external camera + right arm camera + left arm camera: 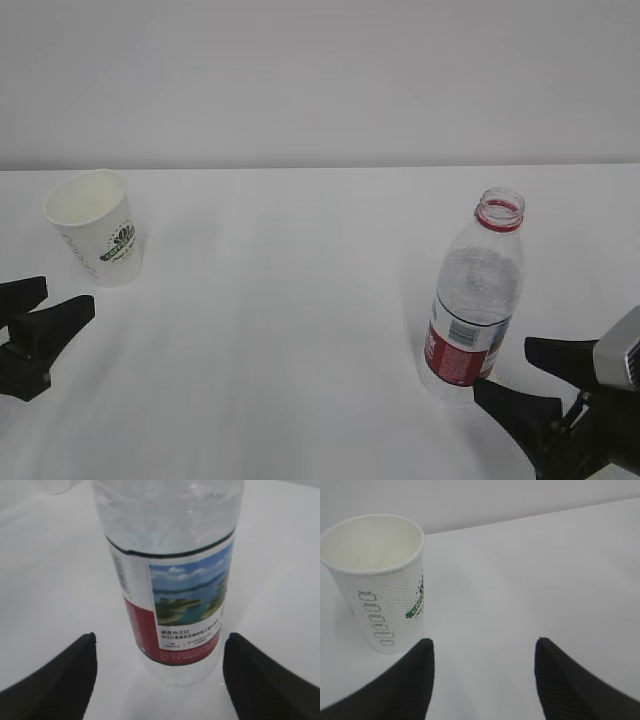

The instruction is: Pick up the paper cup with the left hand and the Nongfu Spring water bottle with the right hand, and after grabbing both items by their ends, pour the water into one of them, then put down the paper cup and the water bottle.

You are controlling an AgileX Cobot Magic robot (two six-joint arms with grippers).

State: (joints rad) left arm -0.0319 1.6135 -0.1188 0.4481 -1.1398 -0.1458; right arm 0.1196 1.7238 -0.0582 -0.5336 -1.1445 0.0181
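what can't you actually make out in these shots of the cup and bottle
- Water level in the Nongfu Spring water bottle: clear plastic, no visible line in the exterior or right wrist view.
- Bottle neck: cut off by the top edge in the right wrist view.
- Paper cup bottom inside: hidden by its rim angle in the left wrist view.
- Cup logo text: too small and blurred.
- Both arms: cut off by frame edges; only the left gripper and right gripper show.
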